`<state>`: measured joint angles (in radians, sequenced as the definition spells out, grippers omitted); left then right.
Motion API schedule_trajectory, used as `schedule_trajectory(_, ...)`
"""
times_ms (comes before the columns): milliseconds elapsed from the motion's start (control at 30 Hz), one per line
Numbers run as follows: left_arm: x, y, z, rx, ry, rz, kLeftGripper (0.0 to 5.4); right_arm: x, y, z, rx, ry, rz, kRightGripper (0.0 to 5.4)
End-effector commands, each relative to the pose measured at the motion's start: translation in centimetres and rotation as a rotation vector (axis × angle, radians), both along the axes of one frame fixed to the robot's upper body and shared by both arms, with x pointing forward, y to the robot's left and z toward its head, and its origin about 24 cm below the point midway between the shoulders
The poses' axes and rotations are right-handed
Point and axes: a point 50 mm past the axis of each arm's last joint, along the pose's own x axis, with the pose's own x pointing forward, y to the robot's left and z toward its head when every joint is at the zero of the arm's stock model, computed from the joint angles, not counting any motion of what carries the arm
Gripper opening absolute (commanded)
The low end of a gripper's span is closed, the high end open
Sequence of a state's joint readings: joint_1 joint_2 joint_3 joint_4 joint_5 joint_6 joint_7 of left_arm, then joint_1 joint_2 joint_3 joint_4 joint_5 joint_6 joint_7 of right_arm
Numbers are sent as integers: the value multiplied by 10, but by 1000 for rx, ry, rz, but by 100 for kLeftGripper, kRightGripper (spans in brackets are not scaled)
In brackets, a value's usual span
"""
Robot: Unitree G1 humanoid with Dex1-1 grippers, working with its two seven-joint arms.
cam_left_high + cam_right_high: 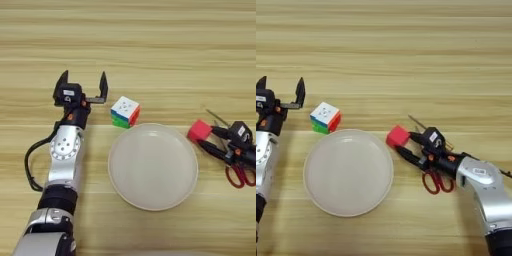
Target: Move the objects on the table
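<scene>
The puzzle cube (pixel 125 111), white on top with green and red sides, rests on the table (pixel 150 45) just beyond the plate's upper left rim. My left gripper (pixel 83 84) stands open a short way left of it, fingers pointing away from me and holding nothing. The plain red cube (pixel 398 136) sits off the plate's right rim. My right gripper (pixel 405 143) reaches in from the right, part shut, with its two black fingers closed on the cube, holding it.
A round off-white plate (pixel 348 171) lies in the middle, bare. Red-handled scissors (pixel 437 181) lie under the right gripper, their blades pointing up-left behind the red cube. The left arm's black cable (pixel 30 165) loops out to the left.
</scene>
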<state>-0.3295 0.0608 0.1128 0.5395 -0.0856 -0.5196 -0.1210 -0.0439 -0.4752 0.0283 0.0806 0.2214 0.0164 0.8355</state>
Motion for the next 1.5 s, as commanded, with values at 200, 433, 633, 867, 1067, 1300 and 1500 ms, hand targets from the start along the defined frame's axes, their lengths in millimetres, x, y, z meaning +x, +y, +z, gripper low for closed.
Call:
schedule_trajectory(200,1,-9,12,36,-48,-98,540,15,3,49,30,-116,59,235)
schedule_trajectory(433,-9,-16,30,44,-103,-289,540,16,15,72,32,-153,154,235)
schedule_trajectory(633,-32,-20,46,93,-115,-581,540,12,22,80,32,-149,224,235)
schedule_trajectory(867,-68,-27,52,150,-57,-959,540,2,26,88,7,-116,355,235)
schedule_trajectory(1067,-86,-33,52,198,-20,-1121,540,-8,30,94,-22,-97,459,235)
schedule_trajectory(1300,-98,-39,56,224,-12,-1213,540,-22,38,101,-26,-55,591,235)
schedule_trajectory(1500,-105,-44,58,236,-2,-1278,540,-31,46,102,-26,-25,675,235)
